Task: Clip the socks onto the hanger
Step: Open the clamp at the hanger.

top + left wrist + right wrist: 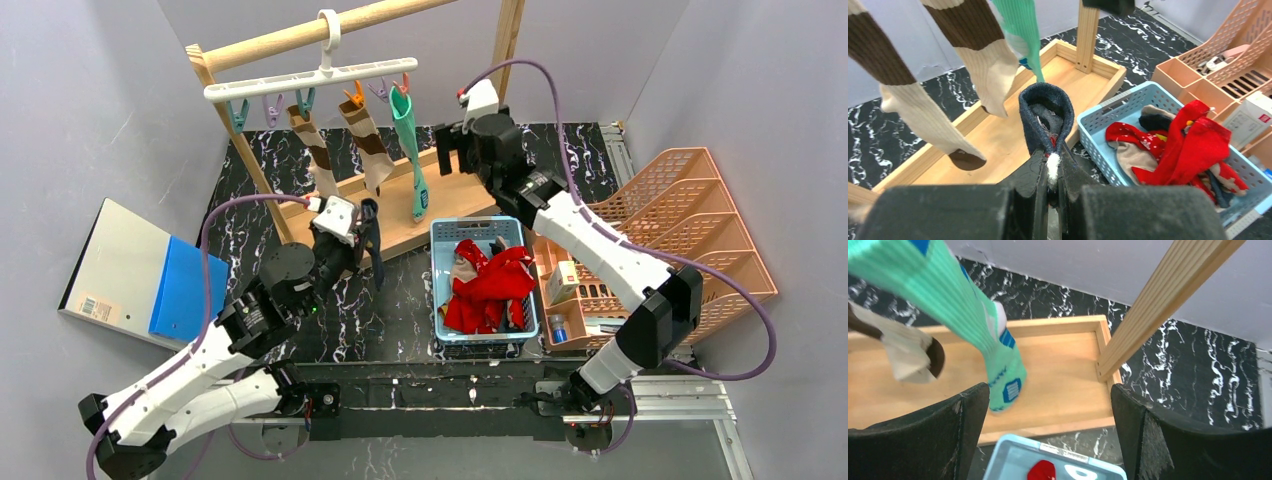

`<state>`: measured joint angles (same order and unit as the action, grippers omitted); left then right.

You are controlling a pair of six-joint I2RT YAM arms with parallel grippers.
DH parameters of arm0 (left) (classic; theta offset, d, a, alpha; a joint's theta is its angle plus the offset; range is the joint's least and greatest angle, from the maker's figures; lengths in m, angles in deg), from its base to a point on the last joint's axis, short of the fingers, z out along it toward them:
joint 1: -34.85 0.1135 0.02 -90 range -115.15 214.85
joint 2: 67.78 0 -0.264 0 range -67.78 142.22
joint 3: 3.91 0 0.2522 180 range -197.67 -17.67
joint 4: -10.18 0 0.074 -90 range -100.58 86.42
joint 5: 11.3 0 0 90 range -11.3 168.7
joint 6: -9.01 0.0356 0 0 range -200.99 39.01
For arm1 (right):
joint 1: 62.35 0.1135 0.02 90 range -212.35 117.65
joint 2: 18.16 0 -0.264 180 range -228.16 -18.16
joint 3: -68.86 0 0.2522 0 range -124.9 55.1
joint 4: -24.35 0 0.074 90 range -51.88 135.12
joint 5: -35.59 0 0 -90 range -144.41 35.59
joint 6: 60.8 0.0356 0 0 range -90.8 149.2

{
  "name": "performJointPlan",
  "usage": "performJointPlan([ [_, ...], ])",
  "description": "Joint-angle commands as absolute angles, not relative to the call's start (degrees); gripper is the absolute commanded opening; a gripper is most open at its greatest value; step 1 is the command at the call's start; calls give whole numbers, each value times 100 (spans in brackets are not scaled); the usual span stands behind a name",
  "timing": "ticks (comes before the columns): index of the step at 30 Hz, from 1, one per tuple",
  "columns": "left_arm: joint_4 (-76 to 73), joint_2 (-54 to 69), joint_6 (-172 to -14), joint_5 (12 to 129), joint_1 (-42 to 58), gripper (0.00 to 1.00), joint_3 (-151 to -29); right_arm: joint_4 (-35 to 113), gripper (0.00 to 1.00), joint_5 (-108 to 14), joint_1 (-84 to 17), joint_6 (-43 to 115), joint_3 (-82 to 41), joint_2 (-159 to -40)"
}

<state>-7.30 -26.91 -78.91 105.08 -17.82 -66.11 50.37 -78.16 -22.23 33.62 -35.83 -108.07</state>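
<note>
Left of the blue basket (436, 285), my left arm (185, 378) is white shells between round black joints. Right of the basket, my right arm (600, 248) is built the same. A purple cable (535, 62) trails along each. My fingers (913, 440) are matte black with pale scuffed edges.

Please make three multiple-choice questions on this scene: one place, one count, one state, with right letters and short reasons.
1. Where do the red socks lie?
A. in the light blue basket
B. on the wooden rack's base
C. in the peach organizer

2. How many socks hang from the hanger?
A. one
B. three
C. five

3. How is the left gripper?
A. wide open, empty
B. shut on the dark navy sock
C. open around the hanger

Answers:
1 A, they fill the basket.
2 B, two brown-and-beige socks and one teal-green sock hang clipped.
3 B, it pinches the sock.
</note>
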Motion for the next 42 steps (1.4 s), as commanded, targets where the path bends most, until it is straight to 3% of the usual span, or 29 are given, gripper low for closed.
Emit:
performJointPlan([
  [1, -774, -2508, -8402, 10165, -1793, 0, -7041, 3953, 98, -8618, -2011, 2597, -3186, -10255],
  [4, -667, -2262, -8502, 9943, -1789, 0, -7237, 3680, 93, -8613, -2008, 2437, -2902, -10091],
  [6, -606, -2041, -8497, 9845, -1789, 0, -7452, 3667, 83, -8388, -2011, 2497, -2875, -10017],
  [11, -413, -1447, -8308, 9762, -1790, 0, -7994, 3792, 39, -7846, -2011, 2786, -3022, -9940],
  [14, -490, -1075, -8131, 9906, -1789, 0, -8294, 4055, 23, -7499, -2008, 3074, -3116, -9831],
  [21, -547, -728, -7691, 10674, -1595, 0, -8300, 4158, 36, -6373, -2008, 3593, -3350, -9612],
  [27, 0, -818, -8832, 9524, -422, 0, -7932, 4368, 41, -5887, -2007, 3796, -3689, -9721],
  [35, 575, -795, -9132, 9064, -174, 0, -7765, 3876, 45, -5485, -1961, 4236, -3517, -9823],
  [42, 594, -1123, -8876, 9419, -101, 0, -7687, 3537, 47, -5529, -1754, 4159, -3942, -10325],
])
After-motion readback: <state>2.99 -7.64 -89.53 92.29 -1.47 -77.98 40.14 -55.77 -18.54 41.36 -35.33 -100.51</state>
